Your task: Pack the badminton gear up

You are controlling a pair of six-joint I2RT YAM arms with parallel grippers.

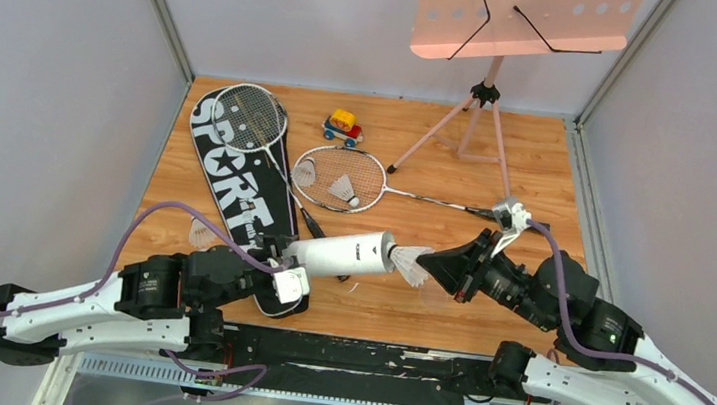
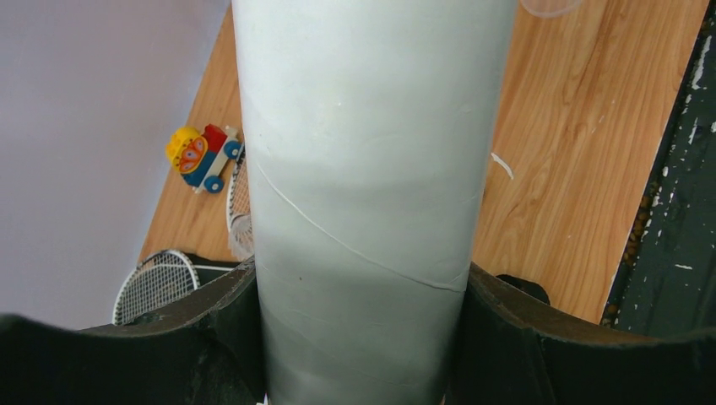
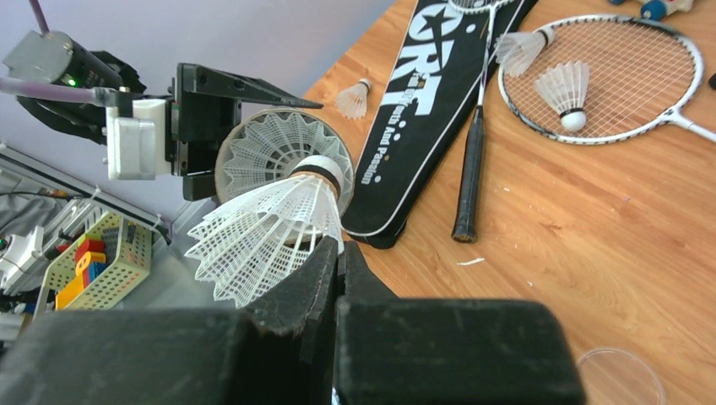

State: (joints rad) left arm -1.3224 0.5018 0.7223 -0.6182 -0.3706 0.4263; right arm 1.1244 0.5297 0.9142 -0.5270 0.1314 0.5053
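My left gripper [image 1: 297,254] [image 2: 363,287] is shut on the white tube [image 1: 344,253] [image 2: 371,169], which is held level above the floor. My right gripper [image 1: 426,263] [image 3: 340,245] is shut on the skirt of a white shuttlecock [image 1: 411,263] [image 3: 270,224], whose cork sits at the tube's open mouth [image 3: 283,152]. Another shuttlecock's skirt shows inside the tube. One racket [image 1: 250,119] lies on the black SPORT bag [image 1: 241,185] [image 3: 422,110]. The other racket [image 1: 340,177] [image 3: 608,76] carries two shuttlecocks [image 1: 341,189] [image 3: 567,89]. One more shuttlecock [image 1: 200,233] [image 3: 353,99] lies left of the bag.
A toy car [image 1: 342,125] [image 2: 203,156] stands behind the rackets. The pink music stand [image 1: 525,14] spreads its legs [image 1: 473,124] at the back right. A clear round lid [image 3: 621,380] lies on the wooden floor under my right arm. Grey walls close both sides.
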